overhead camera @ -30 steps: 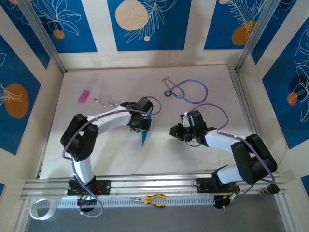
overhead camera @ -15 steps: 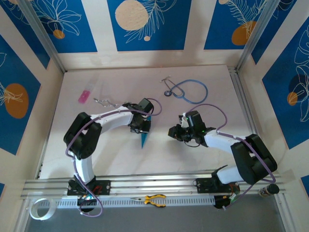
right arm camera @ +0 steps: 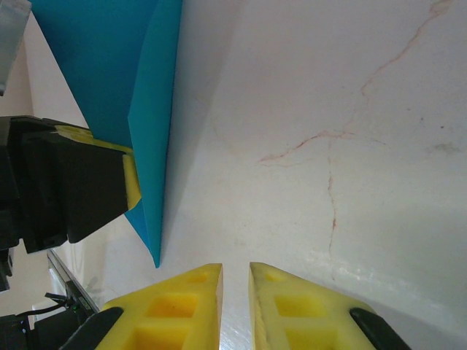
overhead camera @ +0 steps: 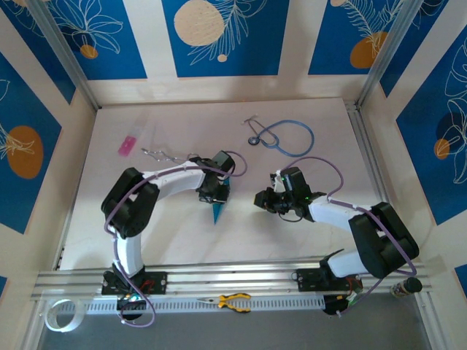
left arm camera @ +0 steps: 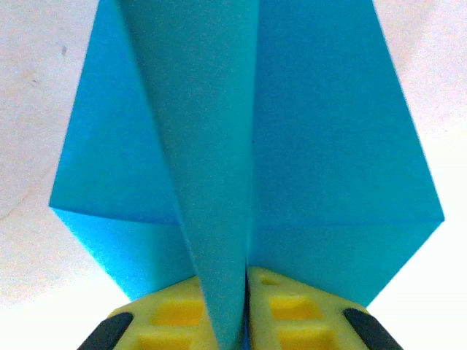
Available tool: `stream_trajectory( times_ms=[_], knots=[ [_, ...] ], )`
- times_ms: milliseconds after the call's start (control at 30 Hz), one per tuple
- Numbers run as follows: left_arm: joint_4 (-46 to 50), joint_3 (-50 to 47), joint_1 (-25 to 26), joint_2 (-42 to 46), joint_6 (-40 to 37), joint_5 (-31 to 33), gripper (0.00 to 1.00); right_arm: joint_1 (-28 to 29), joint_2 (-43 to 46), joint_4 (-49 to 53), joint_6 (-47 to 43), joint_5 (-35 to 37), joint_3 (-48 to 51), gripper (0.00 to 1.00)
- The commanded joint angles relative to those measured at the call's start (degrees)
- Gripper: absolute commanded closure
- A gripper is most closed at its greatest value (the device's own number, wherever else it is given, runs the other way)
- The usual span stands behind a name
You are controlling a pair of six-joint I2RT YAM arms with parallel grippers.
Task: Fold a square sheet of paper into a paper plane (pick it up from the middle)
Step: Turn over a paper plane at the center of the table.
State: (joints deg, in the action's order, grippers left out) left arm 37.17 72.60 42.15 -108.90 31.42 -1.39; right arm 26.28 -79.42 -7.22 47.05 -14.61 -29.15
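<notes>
The paper plane (overhead camera: 218,211) lies near the middle of the white table (overhead camera: 182,244). It is a slim dart of matte cyan-blue paper whose tip points toward 6 o'clock in the top view. The left gripper (overhead camera: 218,198) sits at its 12 o'clock end.

In the left wrist view the plane (left arm camera: 328,146) spreads into two flat, smooth wings with sharp straight edges. A raised central fold runs down toward 6 o'clock and in between the left gripper (left arm camera: 244,292). Its yellow pads (left arm camera: 179,313) are moulded with square pockets, and they stand narrow, pinching that fold.

The right gripper (overhead camera: 260,198) is at 3 o'clock of the plane, apart from it. In its own wrist view, the right gripper (right arm camera: 235,273) has matching yellow pocketed pads drawn nearly together, with a slim slit between them and nothing in it. The plane's edge (right arm camera: 149,146) rises at 10 o'clock. The tabletop (right arm camera: 328,109) there is glossy white with thin reddish, hairline marks.

A stethoscope (overhead camera: 292,138) with looped blue tubing lies at 1 o'clock of the plane. A small pink rectangle (overhead camera: 128,145) lies at 10 o'clock, and yellow-handled pliers (overhead camera: 233,300) lie on the ribbed rail at 6 o'clock.
</notes>
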Motion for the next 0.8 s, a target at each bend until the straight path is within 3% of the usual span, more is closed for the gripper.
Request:
stream_trajectory(
  times_ms=[0, 467, 767],
  knots=[
    [2.0, 1.8, 0.8, -1.3, -0.1, 2.0, 0.85, 0.3, -0.2, 0.6, 0.1, -0.9, -1.2, 0.82],
    [1.2, 0.1, 3.3, -3.9, 5.3, 6.9, 0.79, -0.8, 1.4, 1.6, -1.6, -1.6, -0.9, 0.82],
    [0.4, -0.8, 5.0, -4.6, 12.8, 7.3, 0.73, -4.4, 4.3, 0.9, -3.3, -4.4, 1.3, 0.81]
  ],
)
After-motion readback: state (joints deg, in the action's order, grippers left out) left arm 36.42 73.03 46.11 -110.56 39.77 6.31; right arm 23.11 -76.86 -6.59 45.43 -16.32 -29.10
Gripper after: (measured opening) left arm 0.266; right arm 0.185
